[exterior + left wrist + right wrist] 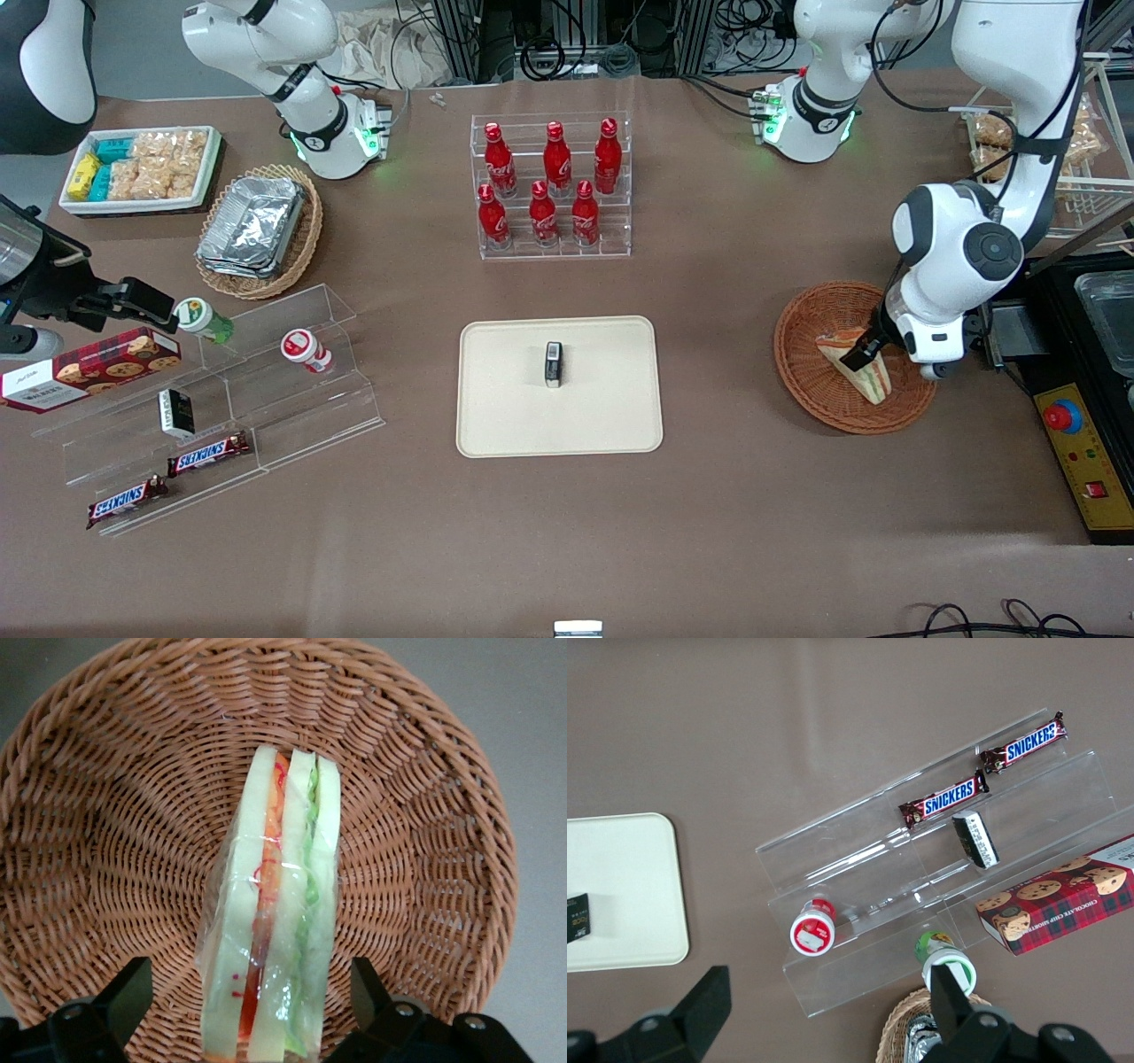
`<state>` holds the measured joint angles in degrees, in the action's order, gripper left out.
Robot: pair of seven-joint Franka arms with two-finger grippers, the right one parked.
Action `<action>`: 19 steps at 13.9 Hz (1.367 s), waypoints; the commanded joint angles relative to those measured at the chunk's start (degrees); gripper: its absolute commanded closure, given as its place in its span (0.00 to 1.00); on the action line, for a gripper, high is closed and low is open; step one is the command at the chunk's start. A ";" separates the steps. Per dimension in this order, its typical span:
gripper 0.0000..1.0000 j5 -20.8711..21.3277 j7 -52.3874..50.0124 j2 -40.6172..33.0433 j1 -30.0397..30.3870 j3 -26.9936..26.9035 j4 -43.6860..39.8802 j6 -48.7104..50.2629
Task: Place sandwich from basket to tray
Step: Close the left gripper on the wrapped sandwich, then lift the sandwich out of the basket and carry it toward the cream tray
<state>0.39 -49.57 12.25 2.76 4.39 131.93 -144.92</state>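
The sandwich (873, 377) is a wrapped wedge of white bread with red and green filling, standing on edge in the reddish-brown woven basket (802, 354) toward the working arm's end of the table. My gripper (862, 353) is low over the basket, open, one black finger on each side of the sandwich (279, 895). In the left wrist view a gap of basket (115, 815) weave shows between each finger and the wrap, so my gripper (251, 997) straddles it without touching. The cream tray (505, 408) lies at mid-table, toward the parked arm from the basket.
A small black packet (553, 364) stands upright at the tray's centre. A clear rack of red bottles (554, 186) is farther from the front camera than the tray. A black control box with a red button (1063, 416) lies beside the basket at the working arm's table edge.
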 commanded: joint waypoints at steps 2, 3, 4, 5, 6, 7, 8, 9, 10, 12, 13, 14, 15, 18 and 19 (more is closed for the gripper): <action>0.00 2.24 -2.99 1.72 0.22 0.26 1.32 -5.64; 0.00 2.33 -2.90 1.90 0.22 0.26 1.32 -6.16; 0.00 2.42 -2.90 2.25 0.22 0.18 1.32 -6.34; 0.00 2.42 -2.99 2.42 0.22 0.18 1.32 -6.52; 0.00 2.42 -2.90 2.43 0.22 0.18 1.32 -6.43; 0.00 2.42 -2.90 2.51 0.22 0.26 1.32 -6.52; 0.01 2.42 -2.90 2.60 0.22 0.26 1.32 -6.52; 0.01 2.42 -2.90 2.78 0.22 0.18 1.32 -6.52; 0.02 2.42 -2.99 2.86 0.22 0.18 1.32 -6.61; 0.01 2.42 -2.99 3.30 0.22 0.18 1.40 -7.22; 0.01 2.42 -2.99 3.39 0.22 0.26 1.40 -7.40; 0.01 2.42 -2.90 3.39 0.22 0.26 1.32 -7.31; 0.01 2.42 -2.90 3.39 0.22 0.26 1.40 -7.31; 0.11 3.73 -2.90 3.48 0.22 0.18 1.32 -7.40; 0.27 3.82 -2.99 3.48 0.22 0.26 1.32 -7.40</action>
<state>1.53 -49.55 15.55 2.76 4.39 131.89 -148.28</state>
